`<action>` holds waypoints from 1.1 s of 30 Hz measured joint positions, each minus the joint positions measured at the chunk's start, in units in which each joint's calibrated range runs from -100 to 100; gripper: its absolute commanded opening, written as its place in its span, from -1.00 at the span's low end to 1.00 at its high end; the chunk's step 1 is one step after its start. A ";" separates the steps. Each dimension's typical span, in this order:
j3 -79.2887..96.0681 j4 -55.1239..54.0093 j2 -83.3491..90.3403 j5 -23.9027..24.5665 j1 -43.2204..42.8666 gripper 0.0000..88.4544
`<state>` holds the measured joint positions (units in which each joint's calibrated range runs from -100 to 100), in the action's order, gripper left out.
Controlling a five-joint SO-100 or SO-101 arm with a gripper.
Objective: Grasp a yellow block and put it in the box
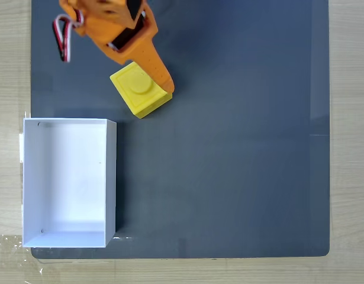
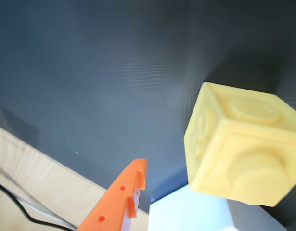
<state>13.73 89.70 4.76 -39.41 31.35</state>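
Gripper [image 1: 143, 74] reaching down from the top left of the fixed view, orange, jaws parted and holding nothing. One long finger [image 1: 161, 71] laid along the upper right side of the yellow block [image 1: 140, 90], tip just past the block's right corner, touching or very nearly so; cannot tell which. Other finger [image 2: 131, 187] seen in the wrist view as an orange tip at the bottom, well apart from the block [image 2: 241, 144], with bare mat between them.

Yellow block turned at an angle to the mat's edges, round stud facing up in the fixed view. Sitting on the dark grey mat [image 1: 241, 148], above and just right of the box's upper right corner, apart from it.

White box [image 1: 110, 177] at the lower left of the fixed view, long side running up and down the picture, open on top, nothing inside. Left wall hanging over the mat's edge onto the light wooden counter [image 1: 347, 148]. A white corner of the box [image 2: 186, 216] showing below the block in the wrist view.

Red, white and black wires [image 1: 63, 35] looping off the arm at the upper left of the fixed view.
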 measured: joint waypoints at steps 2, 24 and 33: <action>0.00 -3.12 -2.28 0.00 0.27 0.13; -0.63 -13.76 -16.18 6.02 -5.67 -0.49; -1.45 -13.85 -15.34 8.29 -9.09 -0.51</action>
<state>12.29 75.85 -10.58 -31.11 22.27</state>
